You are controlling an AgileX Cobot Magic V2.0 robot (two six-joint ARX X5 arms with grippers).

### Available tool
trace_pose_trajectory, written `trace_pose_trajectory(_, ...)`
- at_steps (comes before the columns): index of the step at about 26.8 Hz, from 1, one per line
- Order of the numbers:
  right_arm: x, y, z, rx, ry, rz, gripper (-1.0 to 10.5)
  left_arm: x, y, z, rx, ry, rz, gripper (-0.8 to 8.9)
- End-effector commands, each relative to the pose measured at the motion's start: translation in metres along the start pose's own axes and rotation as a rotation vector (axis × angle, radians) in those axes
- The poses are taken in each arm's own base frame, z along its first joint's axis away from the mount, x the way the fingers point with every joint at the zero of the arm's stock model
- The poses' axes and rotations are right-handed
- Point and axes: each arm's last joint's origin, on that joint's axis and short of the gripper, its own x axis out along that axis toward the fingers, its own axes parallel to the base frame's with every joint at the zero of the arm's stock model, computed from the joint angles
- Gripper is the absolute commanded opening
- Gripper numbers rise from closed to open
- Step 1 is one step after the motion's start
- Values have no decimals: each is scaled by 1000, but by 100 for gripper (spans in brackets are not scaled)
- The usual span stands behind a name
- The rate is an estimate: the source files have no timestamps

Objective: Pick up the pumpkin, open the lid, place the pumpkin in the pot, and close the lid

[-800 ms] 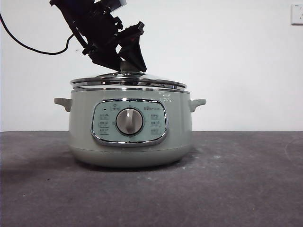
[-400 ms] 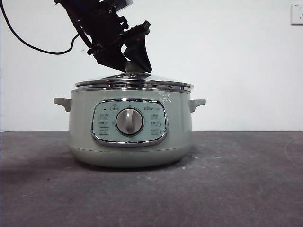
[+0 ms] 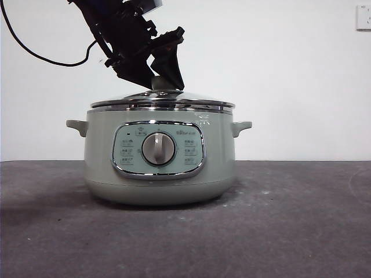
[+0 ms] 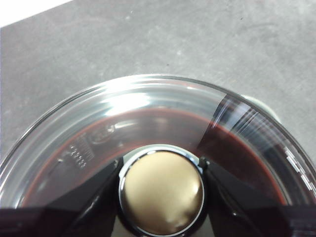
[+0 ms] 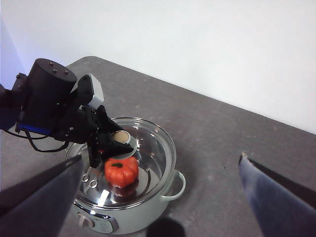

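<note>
The sage-green pot (image 3: pixel 217 156) stands mid-table with its dial facing the front camera. The glass lid (image 3: pixel 191 99) lies level on the pot's rim. My left gripper (image 3: pixel 160 81) comes down from the upper left and is shut on the lid's knob (image 3: pixel 161 84). In the left wrist view its jaws sit on both sides of the knob (image 4: pixel 162 192), above the glass (image 4: pixel 148 108). In the right wrist view the orange pumpkin (image 5: pixel 121 171) lies inside the pot (image 5: pixel 170 190), seen through the lid (image 5: pixel 158 145). My right gripper (image 5: pixel 161 157) is open and empty, high above the table.
The grey table (image 3: pixel 301 220) runs around the pot, with a white wall behind it. A wall socket (image 3: pixel 363 17) sits at the upper right. The left arm's black cable (image 3: pixel 35 55) hangs at the upper left.
The left gripper has moved the lid a little to the right, and the lid now sits level on the pot's rim. In the last half second little has moved.
</note>
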Motion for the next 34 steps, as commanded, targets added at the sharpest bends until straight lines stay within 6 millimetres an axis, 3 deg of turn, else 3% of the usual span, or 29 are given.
trace_pose_trajectory(1,1,0,0,-4,1,-2,626,3,1,1,42,0,14,-9)
trace_pose_trajectory(14,1,0,-1,-10,2,-1,626,3,0,-7,31,73,2,14)
trace_pose_trajectory(15,2,0,-1,-10,3,-1,626,3,0,-7,27,76,3,63)
trace_pose_trajectory(19,2,0,-2,-11,15,0,626,3,0,-7,26,77,4,543)
trace_pose_trajectory(20,2,0,-2,-11,18,1,626,3,0,-7,26,76,3,601)
trace_pose_trajectory(28,5,1,-8,-16,85,12,626,-9,-1,-2,29,58,6,607)
trace_pose_trajectory(34,9,2,-13,-21,154,24,626,-40,-4,9,35,15,10,607)
